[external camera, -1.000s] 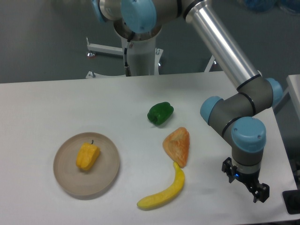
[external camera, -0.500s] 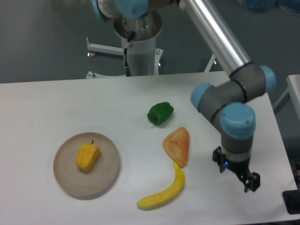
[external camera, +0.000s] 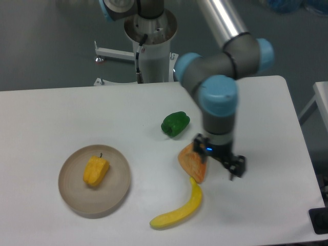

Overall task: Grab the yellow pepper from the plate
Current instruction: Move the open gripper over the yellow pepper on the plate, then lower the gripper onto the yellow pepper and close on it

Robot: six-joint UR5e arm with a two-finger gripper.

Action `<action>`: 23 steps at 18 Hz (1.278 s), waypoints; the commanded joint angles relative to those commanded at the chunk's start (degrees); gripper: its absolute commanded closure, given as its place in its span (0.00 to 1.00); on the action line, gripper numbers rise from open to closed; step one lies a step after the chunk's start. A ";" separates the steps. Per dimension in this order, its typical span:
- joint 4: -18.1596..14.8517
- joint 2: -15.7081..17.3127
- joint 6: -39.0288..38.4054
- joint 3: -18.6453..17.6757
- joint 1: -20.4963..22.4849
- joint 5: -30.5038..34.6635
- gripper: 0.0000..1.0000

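The yellow pepper (external camera: 96,170) is small, blocky and yellow-orange with a thin dark stem. It lies near the middle of the round beige plate (external camera: 115,193) at the front left of the table. My gripper (external camera: 219,157) points down over the table, far to the right of the plate, just right of the orange wedge. Its two fingers stand apart and hold nothing.
A green pepper (external camera: 175,123) lies mid-table. An orange triangular wedge (external camera: 192,161) lies right beside my gripper, partly behind it. A long yellow banana (external camera: 179,209) lies in front of the wedge. The arm's base (external camera: 152,51) stands at the table's back edge.
My gripper has moved left across the table, from near the front right corner to just beside the orange wedge. The pepper and plate have not moved.
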 joint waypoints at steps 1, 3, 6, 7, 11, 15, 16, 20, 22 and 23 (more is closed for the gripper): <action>0.00 0.70 -3.08 -1.05 -1.32 -1.40 0.00; 0.09 1.67 -9.15 -3.34 -3.26 -5.17 0.00; 0.17 2.29 -15.40 -5.45 -7.56 -7.30 0.00; 0.35 2.12 -17.07 -5.98 -8.96 -7.48 0.00; 0.61 1.42 -20.60 -7.47 -12.22 -7.48 0.00; 1.05 0.72 -20.69 -8.62 -13.55 -7.30 0.00; 1.40 0.28 -20.60 -8.71 -13.81 -7.30 0.00; 2.10 -0.87 -20.60 -8.62 -14.43 -7.30 0.00; 3.25 -1.57 -20.69 -8.62 -16.00 -7.04 0.00; 3.60 -1.75 -20.69 -8.62 -16.18 -6.95 0.00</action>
